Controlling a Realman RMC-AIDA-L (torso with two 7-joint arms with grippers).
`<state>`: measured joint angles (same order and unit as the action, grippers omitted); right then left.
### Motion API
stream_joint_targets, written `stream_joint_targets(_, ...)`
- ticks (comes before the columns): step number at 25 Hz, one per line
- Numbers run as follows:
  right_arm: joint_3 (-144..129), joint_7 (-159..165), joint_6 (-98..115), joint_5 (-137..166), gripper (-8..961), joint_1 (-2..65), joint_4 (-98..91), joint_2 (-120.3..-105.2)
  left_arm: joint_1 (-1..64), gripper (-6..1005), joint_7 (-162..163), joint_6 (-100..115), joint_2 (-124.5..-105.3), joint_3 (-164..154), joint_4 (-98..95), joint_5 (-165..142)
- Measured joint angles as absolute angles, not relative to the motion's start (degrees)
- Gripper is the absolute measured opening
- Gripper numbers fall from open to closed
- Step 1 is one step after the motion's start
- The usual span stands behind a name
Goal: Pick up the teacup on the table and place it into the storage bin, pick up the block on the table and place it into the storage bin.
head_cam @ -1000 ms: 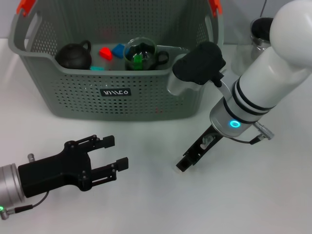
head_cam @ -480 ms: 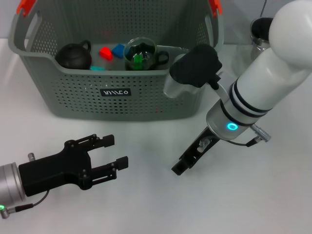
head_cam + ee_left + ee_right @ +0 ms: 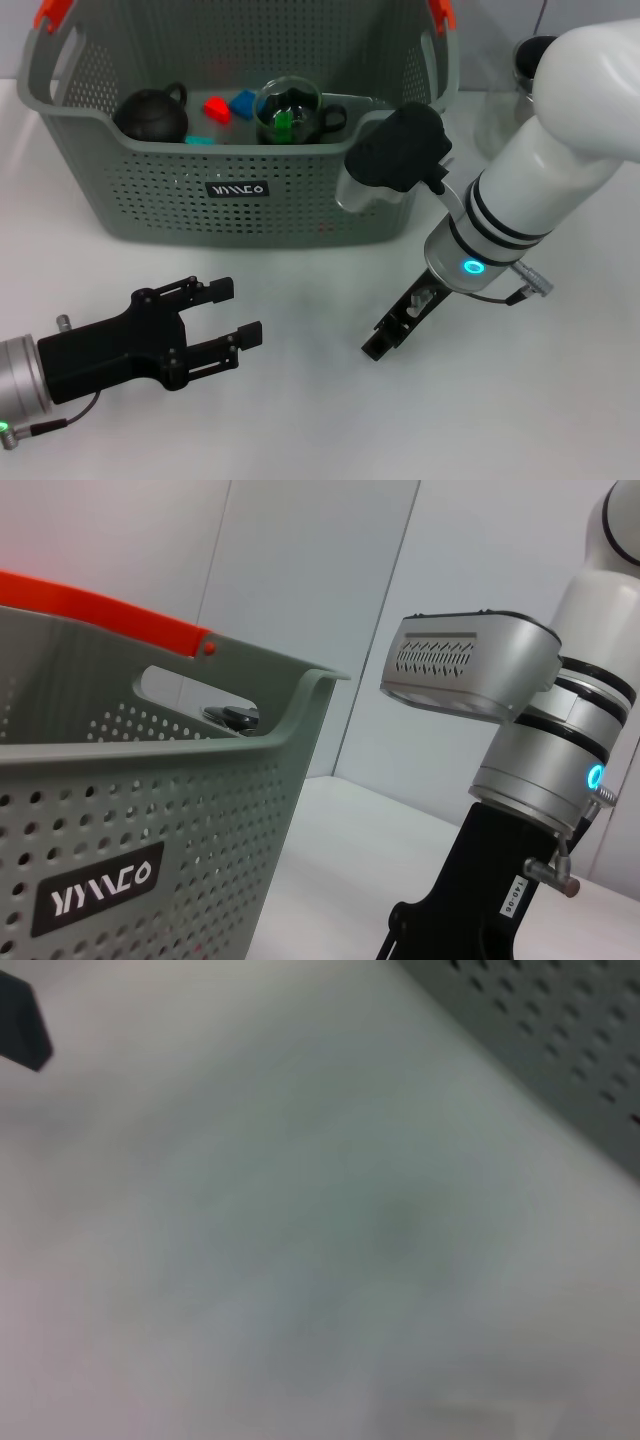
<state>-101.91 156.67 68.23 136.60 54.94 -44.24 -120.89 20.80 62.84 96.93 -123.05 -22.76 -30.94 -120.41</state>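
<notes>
The grey-green storage bin [image 3: 250,190] stands at the back of the white table and also fills the near side of the left wrist view [image 3: 150,810]. Inside it sit a glass teacup [image 3: 288,112] with a green block [image 3: 284,122] in it, a red block [image 3: 216,107] and a blue block [image 3: 243,101]. My right gripper [image 3: 378,343] points down at the table in front of the bin's right corner, holding nothing that I can see. My left gripper [image 3: 230,320] is open and empty, low at the front left.
A black teapot [image 3: 150,115] lies in the bin's left part. A glass jug [image 3: 520,70] stands at the back right, partly hidden by my right arm [image 3: 540,190]. The right arm also shows in the left wrist view [image 3: 520,780].
My right arm's wrist has shifted slightly left and down, while its gripper tip stays near the same spot on the table. The left arm has not moved.
</notes>
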Motion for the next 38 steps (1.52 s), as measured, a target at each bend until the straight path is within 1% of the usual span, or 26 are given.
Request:
stream_joint_targets(5, -101.41, 156.61, 68.36, 136.61, 610, 54.74, -44.64, -120.65, 20.82, 723, 62.84, 96.94, -123.05, -22.76, -30.94, -120.41)
stream_joint_targets(17, -102.39, 155.83, 68.33, 136.34, 585, 54.89, -45.13, -120.89, 20.83, 723, 62.84, 96.94, -123.1, -22.76, -30.94, -120.41)
stream_joint_targets(23, -102.47, 155.64, 68.53, 136.4, 436, 54.54, -45.41, -120.78, 20.76, 723, 62.84, 96.94, -123.13, -22.76, -30.94, -120.41)
stream_joint_targets(27, -101.46, 155.68, 70.56, 136.4, 437, 53.78, -46.83, -120.44, 20.63, 723, 62.84, 96.94, -123.14, -22.76, -30.94, -120.41)
stream_joint_targets(30, -98.43, 155.02, 74.29, 137.02, 438, 51.38, -51.73, -120.05, 20.51, 723, 62.84, 96.95, -123.14, -22.76, -30.94, -120.41)
stream_joint_targets(33, -90.8, 152.66, 80.4, 137.77, 438, 47.3, -61.18, -119.8, 20.45, 723, 62.84, 96.95, -123.14, -22.77, -30.94, -120.41)
stream_joint_targets(38, -76.0, 146.03, 90.27, 134.52, 439, 41.05, -78.79, -120.22, 20.46, 723, 62.84, 96.94, -123.13, -22.76, -30.94, -120.41)
